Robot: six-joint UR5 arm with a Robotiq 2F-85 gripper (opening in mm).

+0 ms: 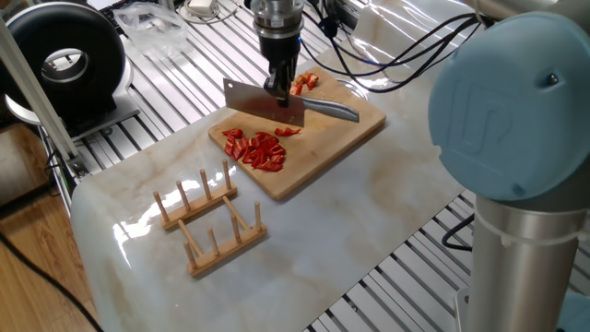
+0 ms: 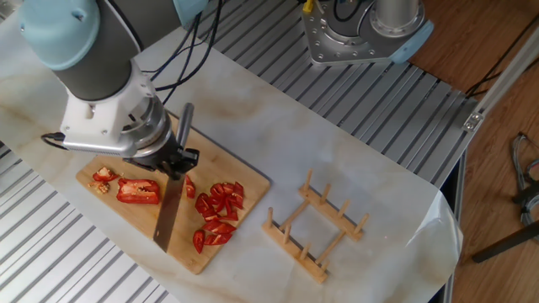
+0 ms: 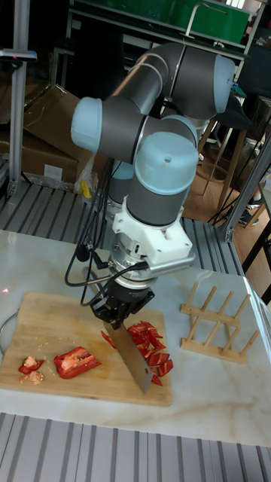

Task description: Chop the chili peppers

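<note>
Gripper (image 2: 174, 157) points down over board (image 2: 126, 212), clamped on cleaver (image 2: 168, 219); blade apparently above chili peppers (image 2: 216, 212).

A robotics lab or workshop: the marble-look surface (image 2: 354, 160) rests on a bed of aluminium rails (image 1: 175, 65), cables (image 1: 396, 55) trail across it, cardboard boxes (image 3: 38, 151) and metal shelving (image 3: 150, 22) stand behind the arm.

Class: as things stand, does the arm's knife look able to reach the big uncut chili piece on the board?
Probably yes: the uncut chili piece lies uncovered on the cutting board, right beside the knife held in the pincer.
</note>
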